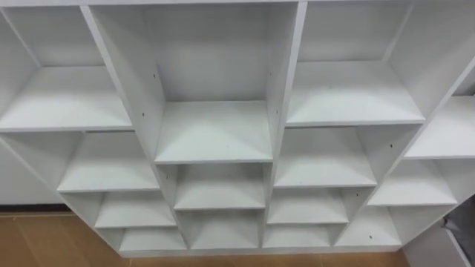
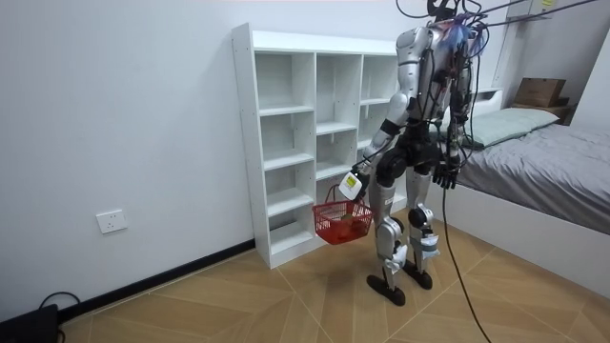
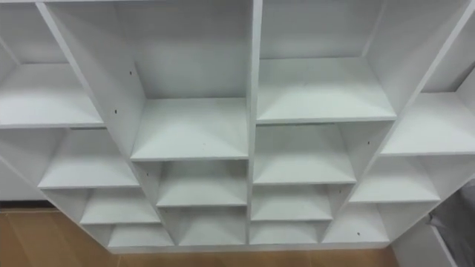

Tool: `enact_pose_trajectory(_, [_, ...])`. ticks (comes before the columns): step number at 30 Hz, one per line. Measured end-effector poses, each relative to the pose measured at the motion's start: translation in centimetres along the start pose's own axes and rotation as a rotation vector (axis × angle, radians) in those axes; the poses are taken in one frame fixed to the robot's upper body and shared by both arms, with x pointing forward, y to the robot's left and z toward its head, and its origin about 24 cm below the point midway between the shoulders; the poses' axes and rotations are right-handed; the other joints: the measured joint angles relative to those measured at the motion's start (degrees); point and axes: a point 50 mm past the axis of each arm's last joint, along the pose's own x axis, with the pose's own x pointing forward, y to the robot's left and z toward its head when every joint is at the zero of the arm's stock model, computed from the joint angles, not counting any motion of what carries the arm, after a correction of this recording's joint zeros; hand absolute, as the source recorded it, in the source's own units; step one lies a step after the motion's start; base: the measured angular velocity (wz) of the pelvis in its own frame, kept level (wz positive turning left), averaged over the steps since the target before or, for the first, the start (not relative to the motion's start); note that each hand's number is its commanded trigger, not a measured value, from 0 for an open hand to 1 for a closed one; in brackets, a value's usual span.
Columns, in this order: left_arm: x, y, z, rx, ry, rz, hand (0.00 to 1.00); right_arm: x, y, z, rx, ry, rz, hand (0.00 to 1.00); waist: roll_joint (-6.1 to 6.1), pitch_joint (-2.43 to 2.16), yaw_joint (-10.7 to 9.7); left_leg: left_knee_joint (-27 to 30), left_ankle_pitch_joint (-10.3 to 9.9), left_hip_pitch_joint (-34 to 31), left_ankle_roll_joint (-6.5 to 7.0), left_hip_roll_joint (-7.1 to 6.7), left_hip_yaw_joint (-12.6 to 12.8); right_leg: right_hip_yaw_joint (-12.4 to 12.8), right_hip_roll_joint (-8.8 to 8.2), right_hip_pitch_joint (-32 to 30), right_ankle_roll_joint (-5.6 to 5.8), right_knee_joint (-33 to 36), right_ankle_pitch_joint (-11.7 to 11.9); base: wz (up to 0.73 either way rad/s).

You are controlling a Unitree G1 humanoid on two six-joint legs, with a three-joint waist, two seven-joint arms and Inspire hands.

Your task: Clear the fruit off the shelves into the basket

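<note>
The white closet point(image 1: 215, 133) has several open compartments, and the eye views show nothing but bare white shelves in them. No fruit is visible on these shelves. In the room view I stand upright close in front of the closet point(image 2: 286, 143), facing it. My left hand point(image 2: 351, 184) hangs low at my side, shut on the handle of a red mesh basket point(image 2: 341, 224). What lies inside the basket is too small to tell. My right hand point(image 2: 445, 176) hangs at my other side with relaxed fingers and holds nothing.
A bed point(image 2: 534, 152) with a grey cover stands at the room view's right, close by on my right, with a cardboard box point(image 2: 538, 91) beyond it. Wooden floor point(image 1: 37, 245) runs under the closet. A white wall with a socket point(image 2: 111, 221) lies at the room view's left.
</note>
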Motion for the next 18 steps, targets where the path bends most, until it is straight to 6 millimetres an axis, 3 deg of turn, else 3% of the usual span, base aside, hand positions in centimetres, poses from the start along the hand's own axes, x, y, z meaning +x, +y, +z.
enact_pose_trajectory(18, [0.0, -0.6, -0.7, 0.002, 0.060, 0.015, 1.00, 0.2, 0.4, 1.8, -0.118, -0.014, 0.020, 0.00, -0.20, 0.05, 0.01, -0.03, -0.02, 0.06, -0.02, 0.01, -0.03, -0.19, 0.02, 0.12, 0.00, -0.01, 0.00, 0.00])
